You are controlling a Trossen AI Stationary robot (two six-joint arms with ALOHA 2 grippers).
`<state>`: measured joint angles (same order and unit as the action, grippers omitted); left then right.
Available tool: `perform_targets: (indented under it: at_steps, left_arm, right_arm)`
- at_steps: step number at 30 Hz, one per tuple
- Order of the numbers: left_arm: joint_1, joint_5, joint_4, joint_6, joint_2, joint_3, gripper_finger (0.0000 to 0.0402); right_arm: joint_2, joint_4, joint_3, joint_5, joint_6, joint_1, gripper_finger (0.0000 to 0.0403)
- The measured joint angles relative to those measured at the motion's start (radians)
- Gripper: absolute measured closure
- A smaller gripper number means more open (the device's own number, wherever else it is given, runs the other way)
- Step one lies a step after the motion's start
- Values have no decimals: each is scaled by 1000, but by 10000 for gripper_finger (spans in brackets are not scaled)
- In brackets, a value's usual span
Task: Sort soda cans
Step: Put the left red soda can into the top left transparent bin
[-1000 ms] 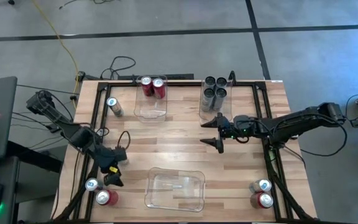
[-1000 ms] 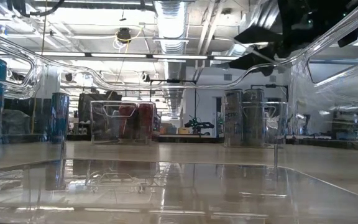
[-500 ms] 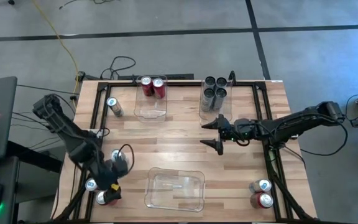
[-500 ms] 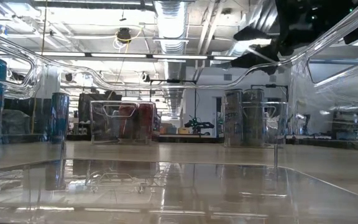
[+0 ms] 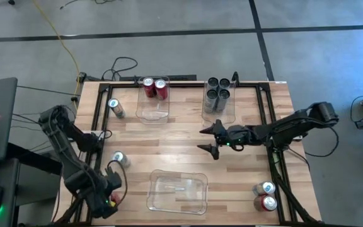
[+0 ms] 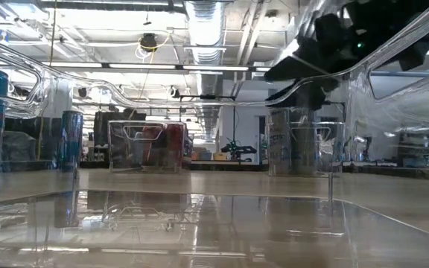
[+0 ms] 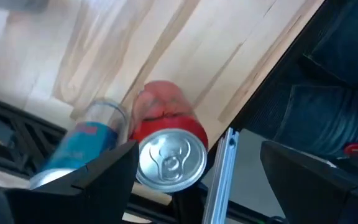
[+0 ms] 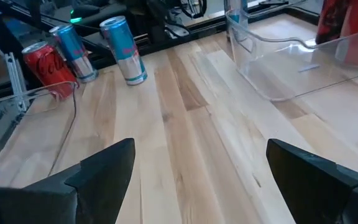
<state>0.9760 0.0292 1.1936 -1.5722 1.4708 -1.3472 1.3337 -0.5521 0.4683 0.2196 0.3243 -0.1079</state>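
Observation:
My left gripper [image 5: 104,199] hangs open at the near-left corner. In the left wrist view its fingers [image 7: 204,186] stand either side of a red can [image 7: 169,146], whose silver top faces the camera, touching nothing. A silver-blue can [image 7: 82,143] stands right beside the red one. Another silver-blue can [image 5: 118,159] stands upright farther in on the table. My right gripper [image 5: 205,140] hovers open above mid-table and holds nothing [image 8: 201,180]. Two red cans [image 5: 155,87] stand in the far-left clear bin. Several dark grey cans [image 5: 218,90] stand in the far-right bin.
A clear bin [image 5: 176,192] sits at the near edge in the middle. A silver-blue can [image 5: 113,107] stands near the far-left rail. A silver-blue can [image 5: 265,188] and a red can [image 5: 266,202] stand at the near-right corner. A black frame [image 5: 273,148] runs around the table.
My left gripper has moved toward the table's near edge, away from the silver-blue can that now stands uncovered on the table, and has come over the red can at the near-left corner. My right gripper has moved slightly toward the table's left.

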Motion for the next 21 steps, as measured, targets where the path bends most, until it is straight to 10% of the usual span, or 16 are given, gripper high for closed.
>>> perform_targets:
  at_steps: [21]
  left_arm:
    - [58, 14, 7, 54, 98, 12, 72]
  right_arm:
    - [107, -67, 35, -12, -21, 39, 22]
